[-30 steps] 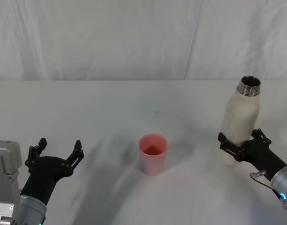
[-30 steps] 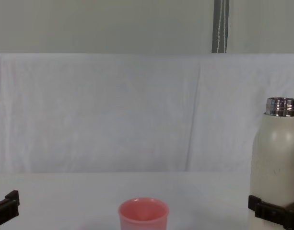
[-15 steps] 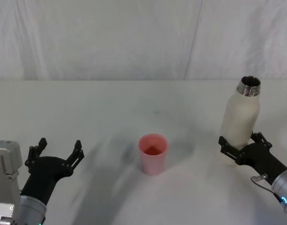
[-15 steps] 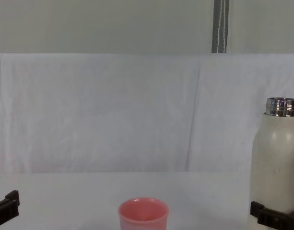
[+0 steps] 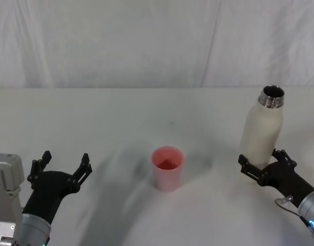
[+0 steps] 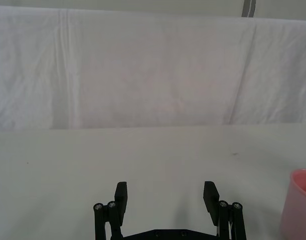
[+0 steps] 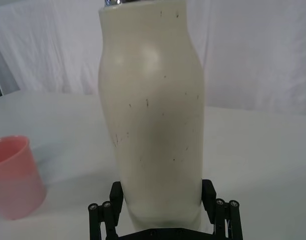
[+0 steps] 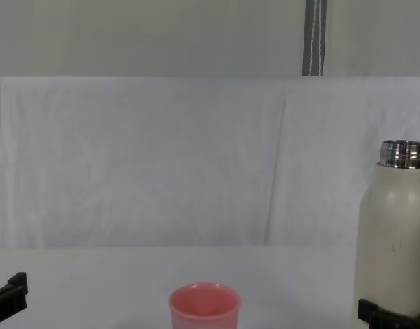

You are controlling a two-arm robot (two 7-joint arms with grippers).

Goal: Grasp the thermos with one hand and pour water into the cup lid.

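Left claw: my left claw (image 5: 63, 165) hangs near the worktop's (image 5: 146, 113) front left corner, fingers spread wide, holding nothing; idle.
Right claw: my right claw (image 5: 260, 165) sits near the front right edge with its fingers on either side of the thermos's base. From the wrist view the fingers (image 7: 116, 192) look pressed to the wall, but I judge it open around the bottle, low down.
Cup lid: the cup lid (image 5: 167, 168) stands upright, mouth up, about mid-worktop toward the front, well apart from the thermos on my left of it.
Thermos: the thermos (image 5: 262, 134) stands upright toward the right edge, steel neck (image 8: 401, 153) open, no cap on.
Handling: I judge it stiff, smooth and matte, heavy if full, and top-heavy if held so low. A grip nearer mid-body would likely steady the tilt.
Far: a white cloth backdrop (image 5: 121, 41) hangs behind the rear edge.
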